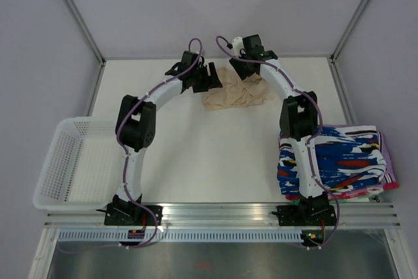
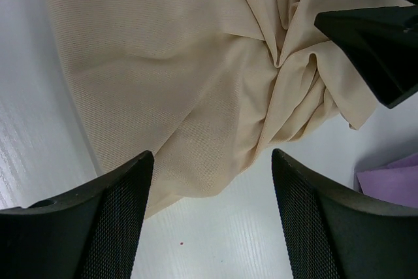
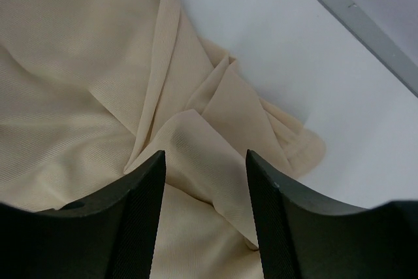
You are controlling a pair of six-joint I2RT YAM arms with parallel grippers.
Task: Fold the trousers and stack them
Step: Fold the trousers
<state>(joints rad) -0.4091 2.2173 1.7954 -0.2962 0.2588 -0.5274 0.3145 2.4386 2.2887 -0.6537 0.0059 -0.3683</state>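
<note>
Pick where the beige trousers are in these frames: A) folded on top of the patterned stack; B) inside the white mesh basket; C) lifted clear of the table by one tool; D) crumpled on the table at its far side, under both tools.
D: the trousers lie bunched on the table near its far edge, with the left tool and the right tool poised over the fabric, jaws apart.

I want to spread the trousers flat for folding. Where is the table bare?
Bare: the middle of the table, from the trousers to the near edge, with the basket on its left and the clothes stack on its right. Crowded: far centre, where the left claw and right claw hang over the trousers.
</note>
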